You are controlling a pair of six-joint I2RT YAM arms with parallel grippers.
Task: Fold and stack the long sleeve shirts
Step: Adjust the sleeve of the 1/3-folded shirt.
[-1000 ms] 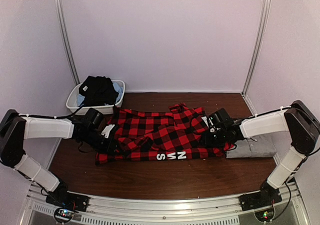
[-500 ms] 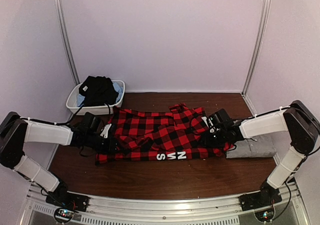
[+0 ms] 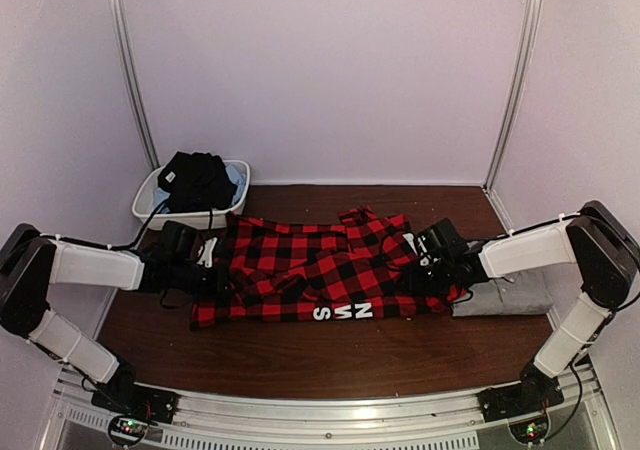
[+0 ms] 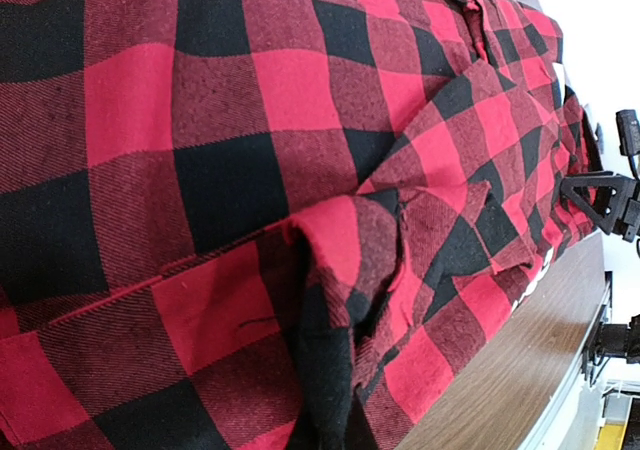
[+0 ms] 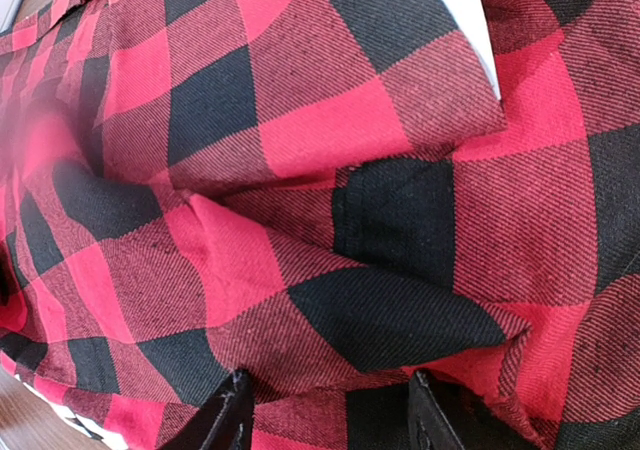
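Both on flannel shirt [image 3: 310, 265]: L gripper [image 3: 208, 276] jaws tight on fold, R gripper [image 5: 328, 395] jaws half-open.

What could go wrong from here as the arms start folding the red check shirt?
1. The left gripper seems shut on a bunched ridge of the flannel shirt, while the right gripper has open jaws; a lift now could pull it lopsided.
2. The grey shirt lies right beside the right gripper and might get dragged.

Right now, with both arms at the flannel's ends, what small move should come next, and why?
Probably close the right gripper: its fingers stand apart over the flannel shirt, while the left gripper is shut on a puckered fold at the other edge.
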